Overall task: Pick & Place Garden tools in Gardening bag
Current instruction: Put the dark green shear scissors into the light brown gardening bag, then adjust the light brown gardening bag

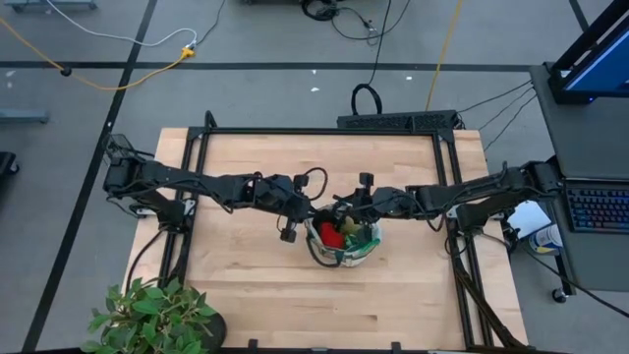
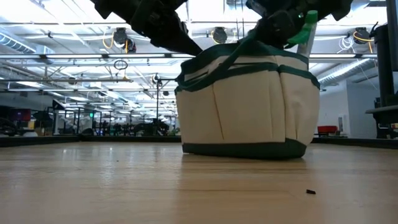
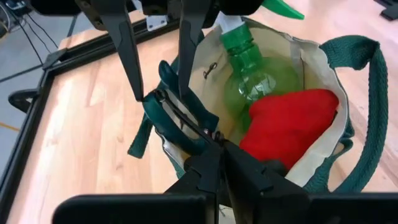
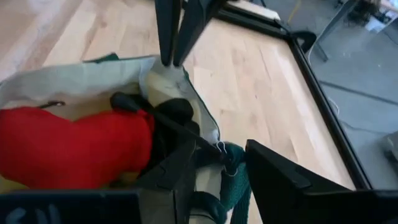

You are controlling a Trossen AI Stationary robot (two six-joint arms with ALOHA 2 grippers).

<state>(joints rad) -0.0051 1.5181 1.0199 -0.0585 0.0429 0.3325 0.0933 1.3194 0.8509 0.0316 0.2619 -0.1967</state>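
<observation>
Potted plant (image 1: 152,317), keyboard (image 1: 597,208), table (image 1: 256,167)

The right end effector (image 4: 221,165) has one finger inside the gardening bag (image 4: 81,81) and one outside, with the bag's rim between them. Just beside it lies the red glove (image 4: 68,152). Beyond it, the left end effector (image 4: 171,53) touches the far rim, over the wooden counter (image 4: 249,81).

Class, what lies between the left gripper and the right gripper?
The gardening bag, with red glove and green spray bottle inside; the high view shows it.
</observation>
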